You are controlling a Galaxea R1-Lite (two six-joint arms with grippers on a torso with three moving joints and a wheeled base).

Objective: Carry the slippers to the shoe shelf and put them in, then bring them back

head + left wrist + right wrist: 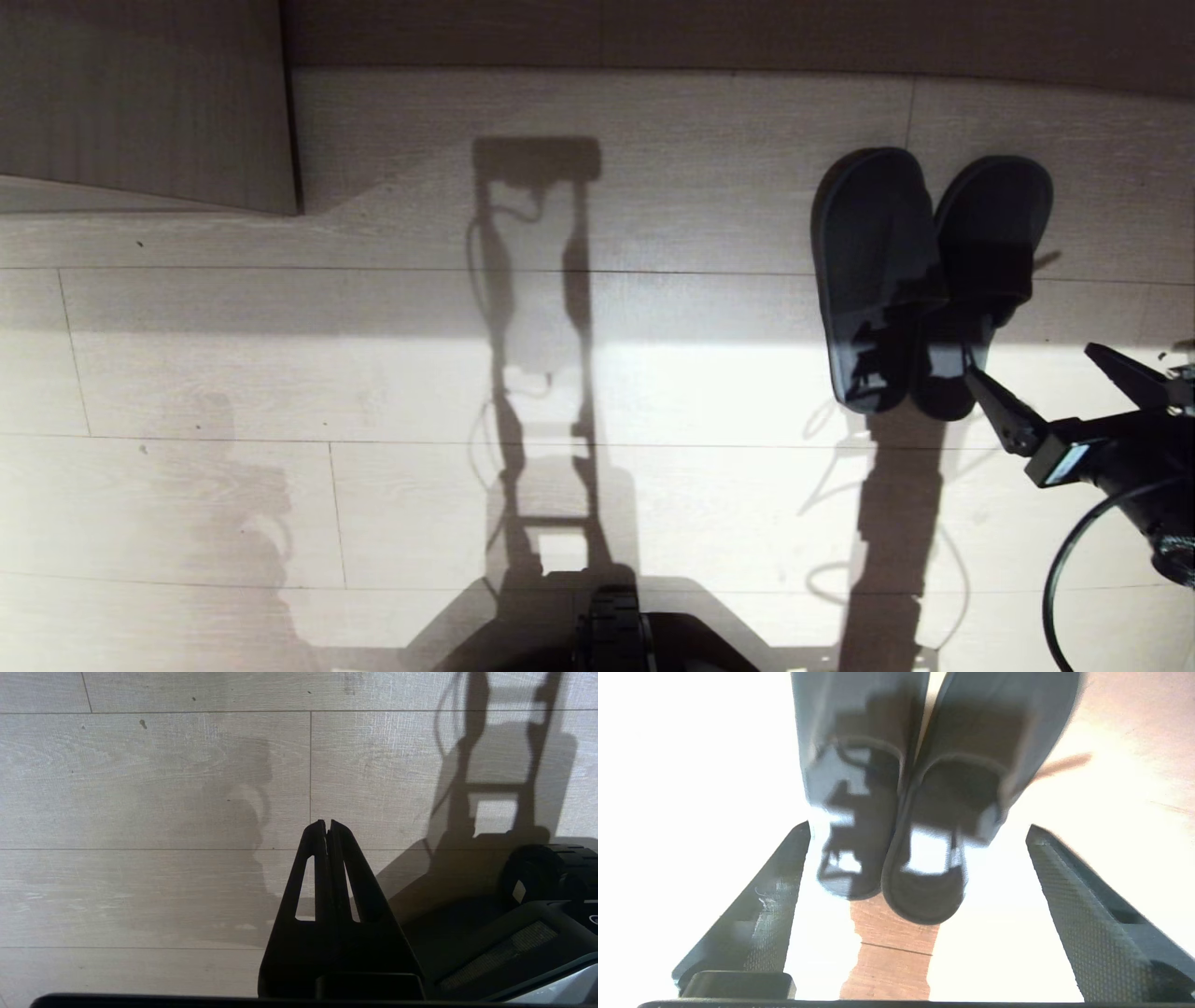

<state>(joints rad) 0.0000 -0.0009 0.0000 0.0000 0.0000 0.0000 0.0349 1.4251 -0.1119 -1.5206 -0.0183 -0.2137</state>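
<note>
Slippers (924, 280) lay side by side on the pale plank floor (373, 373), on the robot's right side, toes pointing away from the robot and heels toward it. Both touched along their inner edges; dark, nearly black, w/ a strip of sunlight across the heel ends. In the right wrist view the slippers (920, 826) sat beyond the two fingertips, heels nearest the camera, not gripped.

Right gripper (1050, 378) hung just behind the heels, at the right edge of the head view. Its jaws were wide apart & empty; one fingertip overlapped the heel of the right-hand slipper in the head view, contact can't be told. In the wrist view the textured fingers (1069, 896) stood either side of the pair w/ bright floor between.

Left gripper (325, 823) was seen only in its own wrist view, pointing at bare floor beside the robot's base (537, 933); jaws together, nothing held.

Taupe wood-grain panel (140, 103) sat at the far left of the head view, well apart from the slippers. Shadow of the robot fell across the floor mid-frame.
</note>
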